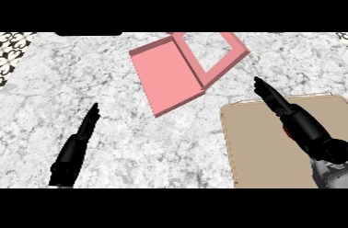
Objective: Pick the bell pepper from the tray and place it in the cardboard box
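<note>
Marble counter [102, 94] with box [170, 71], tray [262, 144]

A white and grey marbled table [102, 75] fills most of the view. Along its far left edge runs a strip of black-and-white patterned surface [14, 50], and a small patch of the same pattern [342, 36] shows at the far right corner
</note>
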Robot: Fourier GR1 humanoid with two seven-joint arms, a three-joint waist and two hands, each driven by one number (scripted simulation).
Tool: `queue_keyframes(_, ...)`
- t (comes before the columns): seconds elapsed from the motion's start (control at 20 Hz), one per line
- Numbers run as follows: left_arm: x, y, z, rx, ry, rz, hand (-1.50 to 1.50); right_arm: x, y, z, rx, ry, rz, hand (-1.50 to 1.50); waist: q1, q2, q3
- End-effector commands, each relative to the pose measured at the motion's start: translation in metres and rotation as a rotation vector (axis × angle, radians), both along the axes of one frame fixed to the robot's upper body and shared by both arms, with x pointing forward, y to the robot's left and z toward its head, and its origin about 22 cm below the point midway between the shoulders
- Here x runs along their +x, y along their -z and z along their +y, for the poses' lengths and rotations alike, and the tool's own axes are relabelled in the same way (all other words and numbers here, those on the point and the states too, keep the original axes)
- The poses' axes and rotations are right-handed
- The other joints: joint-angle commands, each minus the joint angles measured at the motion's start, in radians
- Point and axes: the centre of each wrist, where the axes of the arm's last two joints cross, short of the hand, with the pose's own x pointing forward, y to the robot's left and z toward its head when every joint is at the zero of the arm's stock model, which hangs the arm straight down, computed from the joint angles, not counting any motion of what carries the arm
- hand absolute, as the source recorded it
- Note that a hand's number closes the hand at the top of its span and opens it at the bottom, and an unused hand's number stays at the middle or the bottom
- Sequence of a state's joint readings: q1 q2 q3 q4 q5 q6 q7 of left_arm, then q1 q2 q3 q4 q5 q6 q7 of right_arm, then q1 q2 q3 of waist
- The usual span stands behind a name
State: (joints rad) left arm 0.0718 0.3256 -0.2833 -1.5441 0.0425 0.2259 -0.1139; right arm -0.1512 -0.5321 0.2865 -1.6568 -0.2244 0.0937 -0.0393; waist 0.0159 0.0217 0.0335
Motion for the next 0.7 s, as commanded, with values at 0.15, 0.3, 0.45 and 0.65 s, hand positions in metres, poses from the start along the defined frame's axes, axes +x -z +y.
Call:
queue_keyframes(0.15,0.020,-0.030,0.008,-0.142,-0.128,-0.062,0.00,0.011,-0.003,-0.114,0.262,0.391,-0.069,1.50,-0.025,-0.011,-0.026)
queue_keyframes(0.3,0.021,-0.029,-0.003,-0.233,-0.147,-0.048,0.00,-0.004,-0.039,-0.166,-0.369,0.409,-0.058,1.50,-0.034,0.002,-0.041)
queue_keyframes(0.45,0.033,-0.053,-0.001,-0.309,-0.135,-0.030,0.00,-0.023,0.015,-0.221,0.006,0.703,-0.025,-1.50,0.000,-0.003,-0.024)
queue_keyframes(0.65,0.043,-0.060,-0.001,-0.317,-0.137,-0.004,0.00,-0.025,0.004,-0.255,-0.049,0.554,-0.205,-1.50,0.008,-0.009,-0.026)
